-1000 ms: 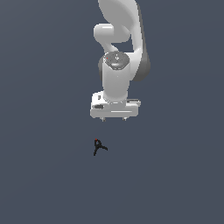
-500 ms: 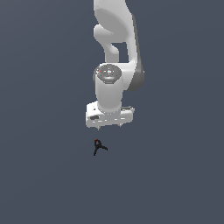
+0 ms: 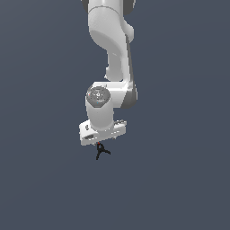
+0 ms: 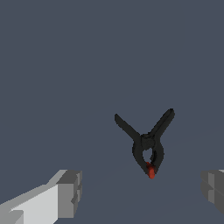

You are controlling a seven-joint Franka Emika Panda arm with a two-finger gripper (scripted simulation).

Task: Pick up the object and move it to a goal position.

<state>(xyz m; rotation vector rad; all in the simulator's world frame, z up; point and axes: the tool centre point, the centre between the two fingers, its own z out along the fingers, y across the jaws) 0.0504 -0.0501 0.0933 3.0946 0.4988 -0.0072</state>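
The object [image 3: 102,151] is a tiny black clamp-like piece with splayed prongs and a red tip, lying on the dark grey floor. In the wrist view the object [image 4: 147,144] shows two prongs spread apart and a red dot at its narrow end. My gripper [image 3: 101,140] hangs right above it, its white hand covering the fingers in the exterior view. In the wrist view the gripper [image 4: 142,192] is open, one grey fingertip [image 4: 69,194] on each side, and the object lies between and beyond them, untouched.
The white arm [image 3: 110,54] rises from the hand toward the exterior view's top. Plain dark grey floor [image 3: 179,179] surrounds the object on all sides.
The arm has swung down and toward the exterior view's left, bringing the hand from well above the object to just over it. The object has not moved.
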